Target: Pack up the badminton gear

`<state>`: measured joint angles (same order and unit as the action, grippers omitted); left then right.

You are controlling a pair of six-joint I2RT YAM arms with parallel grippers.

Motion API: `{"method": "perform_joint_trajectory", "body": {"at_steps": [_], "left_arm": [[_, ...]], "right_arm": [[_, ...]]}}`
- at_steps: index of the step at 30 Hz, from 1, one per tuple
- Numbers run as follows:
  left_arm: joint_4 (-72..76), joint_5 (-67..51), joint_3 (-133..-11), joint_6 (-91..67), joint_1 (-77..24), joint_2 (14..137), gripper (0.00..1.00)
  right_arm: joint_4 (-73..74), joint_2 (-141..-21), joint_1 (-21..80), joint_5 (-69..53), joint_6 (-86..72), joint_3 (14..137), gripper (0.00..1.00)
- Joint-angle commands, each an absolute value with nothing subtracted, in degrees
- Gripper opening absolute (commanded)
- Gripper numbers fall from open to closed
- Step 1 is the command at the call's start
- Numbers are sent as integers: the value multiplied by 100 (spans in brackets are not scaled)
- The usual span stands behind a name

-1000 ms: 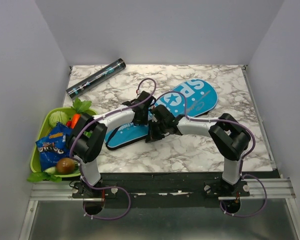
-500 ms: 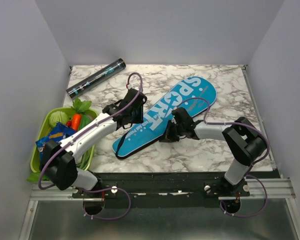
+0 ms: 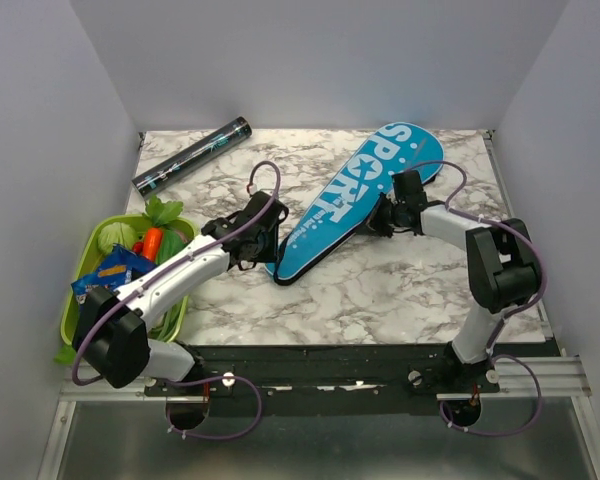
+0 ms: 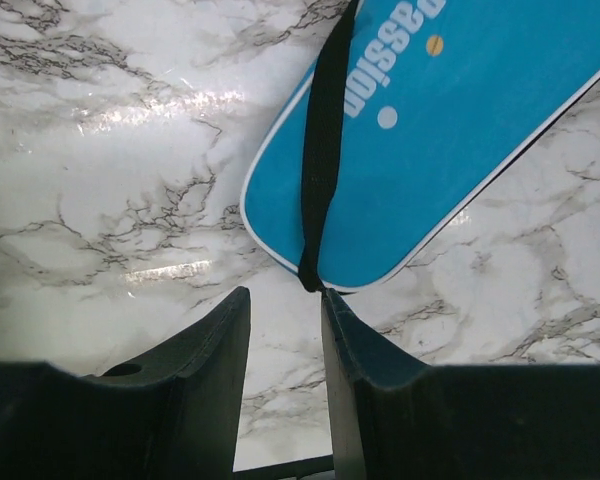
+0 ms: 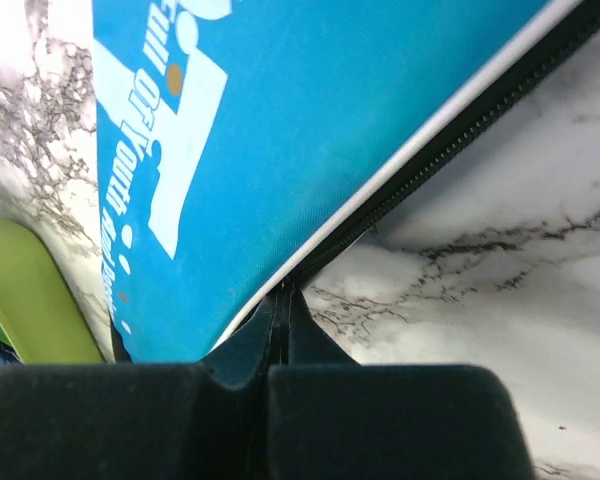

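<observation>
The long blue "SPORT" racket cover [image 3: 355, 200] lies slantwise on the marble table, wide end at the back right. My right gripper [image 3: 378, 218] is shut on its zipper edge [image 5: 283, 295], with the blue cloth [image 5: 310, 130] just ahead of the fingers. My left gripper [image 3: 268, 246] is open and empty just short of the cover's narrow near end [image 4: 450, 150], where a black strap [image 4: 322, 150] runs down to the tip. The dark slim tube [image 3: 192, 155] lies at the back left. No rackets or shuttlecocks are in view.
A green basket [image 3: 77, 290] with vegetables and a blue snack packet [image 3: 110, 275] stands at the left edge, close beside my left arm. White walls close in the table on three sides.
The cover has swung and slid toward the back right, drawn by my right gripper, which has moved far and right. My left gripper now sits at the cover's narrow end.
</observation>
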<state>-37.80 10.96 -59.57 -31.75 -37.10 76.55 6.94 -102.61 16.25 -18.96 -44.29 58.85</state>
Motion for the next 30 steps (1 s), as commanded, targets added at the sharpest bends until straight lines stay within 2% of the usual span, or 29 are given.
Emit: {"method": "perform_joint_trajectory", "body": {"at_steps": [1, 18, 30], "left_arm": [[-3885, 1125, -5828, -3208, -3709, 8042, 43], [-3375, 1494, -6134, -3199, -3499, 9210, 44], [-3041, 985, -6021, -3173, -2980, 9115, 44]], "right_arm": [[1169, -10424, 1538, -1899, -4061, 6346, 1], [932, -10187, 1538, -1995, -3692, 5713, 1], [853, -10186, 1547, -2048, -3577, 5555, 1]]}}
